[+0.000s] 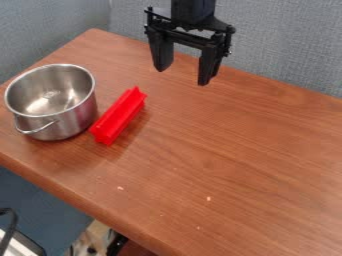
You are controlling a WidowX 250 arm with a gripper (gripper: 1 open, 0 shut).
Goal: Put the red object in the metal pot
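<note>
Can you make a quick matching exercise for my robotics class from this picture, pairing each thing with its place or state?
Column one:
1. pot
2. red bar
3. claw
4. table

Column two:
A. open, above the table's far edge
B. lying flat, just right of the pot
C. brown wood, bearing the other things
D. shiny metal, nothing inside, at the table's left end

Pairs: 1-D, 2-B, 3-A, 4-C
</note>
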